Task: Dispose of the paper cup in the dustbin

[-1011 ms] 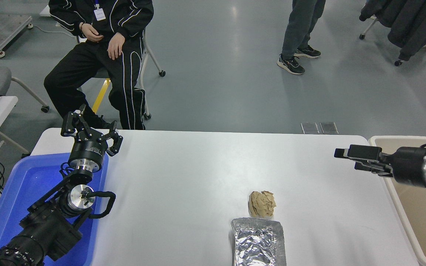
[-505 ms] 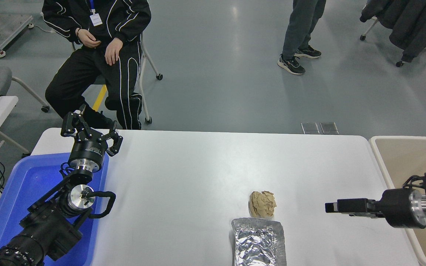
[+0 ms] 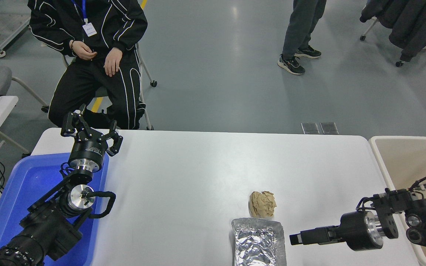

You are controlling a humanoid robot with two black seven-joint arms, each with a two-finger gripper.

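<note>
The table [image 3: 198, 177] is plain white, and the crumpled paper cup [image 3: 262, 204] on it is tan beside a shiny silver foil tray [image 3: 258, 242]. The dustbin [image 3: 383, 162] is cream-beige with a pale rim, the plastic tray [image 3: 17, 192] bright blue. Both arms are black with silver metal rings, and the seated person [image 3: 94, 55] wears black with thin white stripes.

You only get part of the dustbin [image 3: 383, 162]: the right edge cuts it off, and the right arm covers its near end. The foil tray [image 3: 258, 242] runs out of frame at the bottom. You see the right gripper [image 3: 297, 238] side-on, so its jaws cannot be judged. The left arm hides much of the blue tray [image 3: 24, 184].
</note>
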